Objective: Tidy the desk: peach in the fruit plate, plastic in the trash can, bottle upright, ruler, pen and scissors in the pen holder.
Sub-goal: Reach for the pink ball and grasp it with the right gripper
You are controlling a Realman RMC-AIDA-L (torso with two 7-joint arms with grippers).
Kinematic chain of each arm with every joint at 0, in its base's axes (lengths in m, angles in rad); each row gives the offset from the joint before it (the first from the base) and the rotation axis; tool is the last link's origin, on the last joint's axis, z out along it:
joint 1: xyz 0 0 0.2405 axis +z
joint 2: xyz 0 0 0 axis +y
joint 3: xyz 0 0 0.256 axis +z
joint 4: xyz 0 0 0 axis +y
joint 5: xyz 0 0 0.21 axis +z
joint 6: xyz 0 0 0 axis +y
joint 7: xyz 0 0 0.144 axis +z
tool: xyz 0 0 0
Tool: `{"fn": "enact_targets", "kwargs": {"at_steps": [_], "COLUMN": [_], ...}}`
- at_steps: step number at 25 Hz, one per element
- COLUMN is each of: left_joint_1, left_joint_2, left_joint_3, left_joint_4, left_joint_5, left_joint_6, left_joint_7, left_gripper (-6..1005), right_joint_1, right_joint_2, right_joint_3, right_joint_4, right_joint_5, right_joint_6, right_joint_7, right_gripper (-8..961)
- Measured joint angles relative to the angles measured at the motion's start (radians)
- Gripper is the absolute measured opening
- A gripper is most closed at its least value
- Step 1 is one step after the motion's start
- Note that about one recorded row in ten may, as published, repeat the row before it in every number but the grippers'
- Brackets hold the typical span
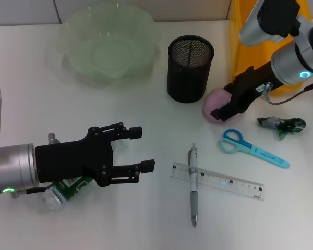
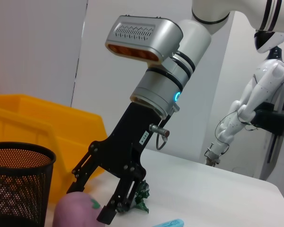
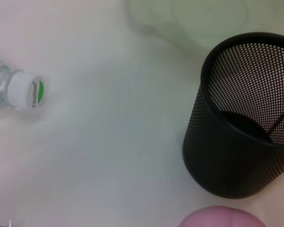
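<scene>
The pink peach (image 1: 213, 102) lies beside the black mesh pen holder (image 1: 189, 67). My right gripper (image 1: 219, 107) is open, with one finger on each side of the peach (image 2: 72, 211), as the left wrist view shows. My left gripper (image 1: 143, 149) is open and empty above the table. The clear bottle (image 1: 60, 191) lies on its side under that arm, its white cap (image 3: 31, 92) in the right wrist view. The pen (image 1: 193, 185) lies across the ruler (image 1: 224, 182). The blue scissors (image 1: 253, 148) and the crumpled plastic (image 1: 281, 125) lie to the right.
The green translucent fruit plate (image 1: 109, 44) stands at the back left. The yellow trash can (image 1: 248, 41) is at the back right, behind the right arm. The pen holder (image 3: 241, 137) stands close to the peach (image 3: 222, 218).
</scene>
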Motion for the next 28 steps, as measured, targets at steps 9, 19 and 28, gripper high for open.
{"fn": "enact_targets", "kwargs": {"at_steps": [9, 19, 28], "left_joint_1": [0.0, -0.001, 0.0], "left_joint_2": [0.0, 0.0, 0.0], "left_joint_3": [0.0, 0.0, 0.0], "left_joint_4": [0.002, 0.002, 0.004], "left_joint_5": [0.0, 0.0, 0.0], "left_joint_6": [0.0, -0.001, -0.001], "left_joint_7": [0.001, 0.001, 0.002], "left_gripper": [815, 815, 815], "right_joint_1": [0.002, 0.002, -0.001], "right_joint_2": [0.001, 0.002, 0.003], "right_joint_3": [-0.041, -0.065, -0.065], "right_joint_4": [0.021, 0.032, 0.028], "right_joint_5": [0.002, 0.002, 0.003], "right_joint_6": [0.036, 0.058, 0.072], "right_joint_7": [0.0, 0.004, 0.004], "right_gripper": [813, 812, 647]}}
